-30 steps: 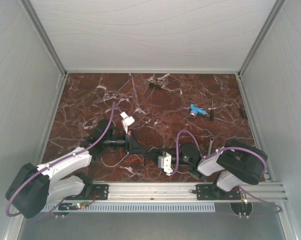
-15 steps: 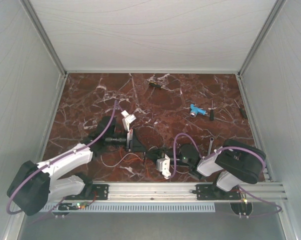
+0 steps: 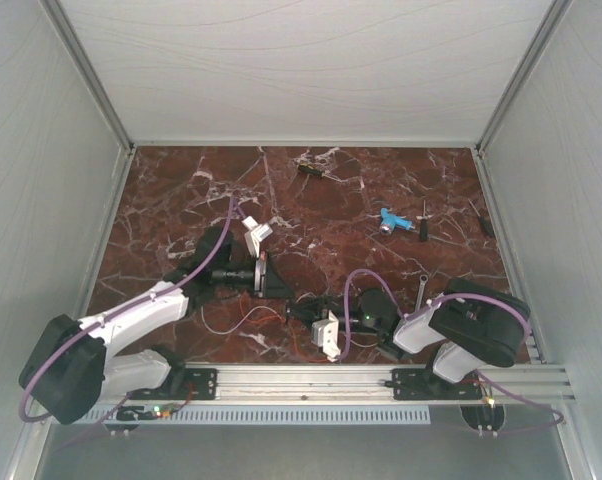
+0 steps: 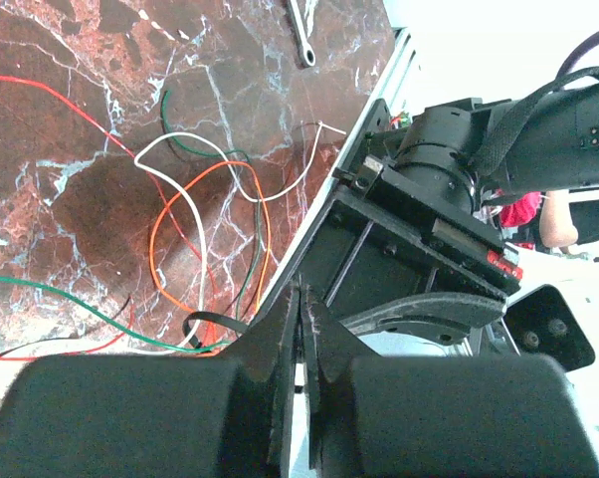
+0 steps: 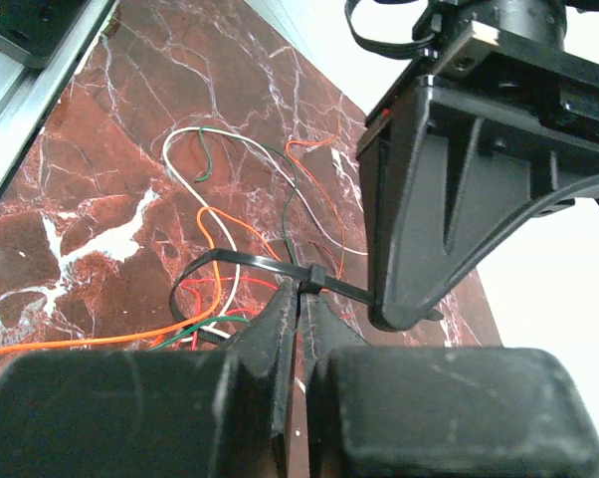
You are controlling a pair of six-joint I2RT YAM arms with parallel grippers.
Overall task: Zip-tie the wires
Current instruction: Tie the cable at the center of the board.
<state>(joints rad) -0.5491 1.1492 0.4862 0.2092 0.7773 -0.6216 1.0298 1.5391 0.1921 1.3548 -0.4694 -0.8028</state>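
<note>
The left pincer [image 4: 301,309] is closed, its tips pressed together on the free tail of the zip tie [image 5: 314,274]. Over the last second it has drawn away from the near rail [image 3: 311,378], toward the middle of the table [image 3: 181,200]. The right pincer [image 5: 299,299] has meanwhile barely moved and stays clamped just under the tie's small square head. The two tips now stand slightly further apart than before, which I read as a pull on the tail. So the tightening stroke is under way but not finished, as the black loop in the right wrist view is wide and slack.

The wires [image 4: 202,249] lie on the table directly below the two tips, close to the rail, in a loose tangle of orange, white, red and green strands. Orange and white strands seem to pass through the loop, though from this angle they may only lie beneath it.

The main hindrance is crowding. Each pincer's body fills much of the other's wrist view, so there is little room to lengthen the pull. Several strands, a long green one and a red one among them, run well outside the loop and would not be gathered. A spanner [image 3: 422,288] lies near the right arm. A blue-handled tool [image 3: 388,221] sits farther back, well apart from the work.
</note>
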